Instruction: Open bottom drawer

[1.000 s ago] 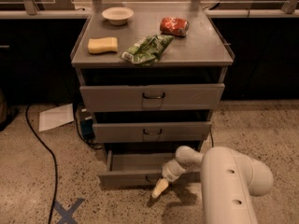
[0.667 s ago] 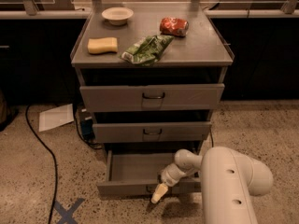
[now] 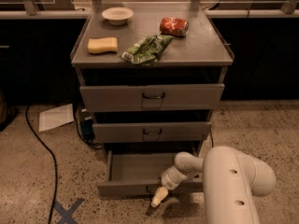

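My cream-tipped gripper [image 3: 159, 198] hangs low at the front of the narrow grey metal bottom drawer [image 3: 122, 188], right by its small dark wire handle [image 3: 150, 189]. I cannot tell whether it grips the handle or is released. The drawer stands pulled out beneath the mid-sized grey drawer [image 3: 187, 131], its plain grey tray [image 3: 138, 167] showing.

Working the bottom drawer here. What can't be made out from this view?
- Camera view, bottom drawer: handle covered by the gripper at its front.
- Camera view: drawer's right front corner hidden behind the arm.
- Camera view: back of its tray lost in shadow under the middle drawer.
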Action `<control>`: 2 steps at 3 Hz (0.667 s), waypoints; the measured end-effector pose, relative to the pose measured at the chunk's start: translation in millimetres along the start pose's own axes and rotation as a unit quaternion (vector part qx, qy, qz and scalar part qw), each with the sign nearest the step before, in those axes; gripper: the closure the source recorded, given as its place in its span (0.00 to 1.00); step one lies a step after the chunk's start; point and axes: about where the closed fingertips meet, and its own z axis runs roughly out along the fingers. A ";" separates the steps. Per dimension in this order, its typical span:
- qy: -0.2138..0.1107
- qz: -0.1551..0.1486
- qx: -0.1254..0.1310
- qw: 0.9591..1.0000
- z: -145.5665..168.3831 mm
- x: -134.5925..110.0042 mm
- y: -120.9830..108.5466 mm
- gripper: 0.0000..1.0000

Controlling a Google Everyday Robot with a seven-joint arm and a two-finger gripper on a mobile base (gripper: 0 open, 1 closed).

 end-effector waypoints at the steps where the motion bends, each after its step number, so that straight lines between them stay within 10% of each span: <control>1: 0.007 0.021 -0.026 0.999 -3.5 10.3 38.0 0.00; 2: 0.016 0.037 -0.049 0.998 -8.8 16.3 76.0 0.00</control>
